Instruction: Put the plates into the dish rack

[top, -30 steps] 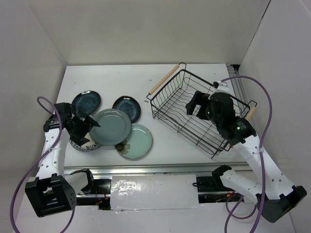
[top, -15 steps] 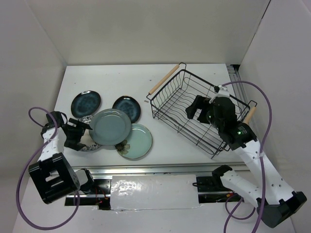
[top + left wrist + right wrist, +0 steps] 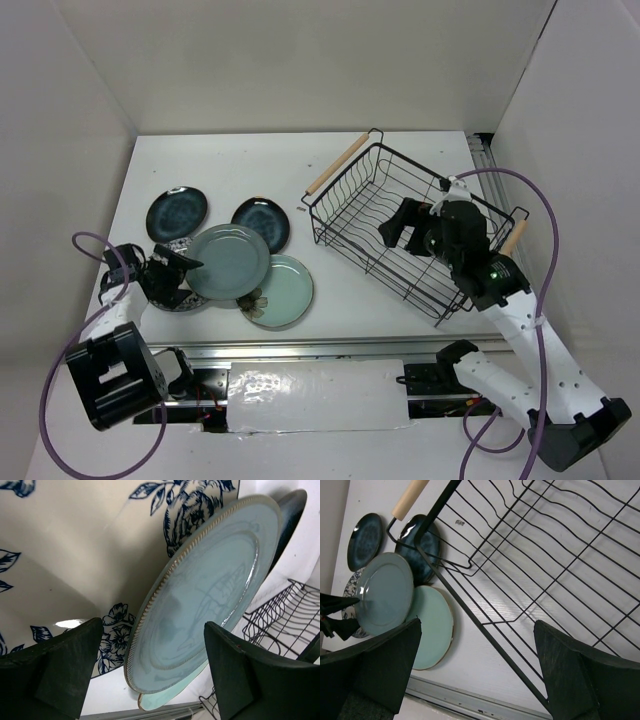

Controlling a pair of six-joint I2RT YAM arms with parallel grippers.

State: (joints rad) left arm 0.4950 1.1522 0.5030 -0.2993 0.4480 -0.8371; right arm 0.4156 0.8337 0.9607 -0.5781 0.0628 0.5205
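The grey-teal plate (image 3: 228, 262) lies over the white blue-flowered plate (image 3: 165, 298) and the mint plate (image 3: 280, 292). Two dark navy plates (image 3: 177, 213) (image 3: 262, 223) lie behind them. My left gripper (image 3: 178, 275) is open at the grey-teal plate's left rim. In the left wrist view that rim (image 3: 150, 625) sits between my spread fingers (image 3: 65, 665), with the flowered plate (image 3: 75, 555) beneath and the mint plate (image 3: 165, 692) below it. My right gripper (image 3: 400, 228) hangs open and empty above the black wire dish rack (image 3: 345, 235). The right wrist view looks down through the dish rack's wires (image 3: 520, 560).
The rack sits at an angle at the right, with one wooden handle (image 3: 336, 165) at its far left end and another (image 3: 514, 234) by my right arm. The metal rail (image 3: 300, 347) runs along the table's near edge. White walls close in the left, back and right.
My left arm has lowered toward the plates, and its gripper now faces the grey-teal plate's rim from the left. The right gripper has barely shifted over the rack.
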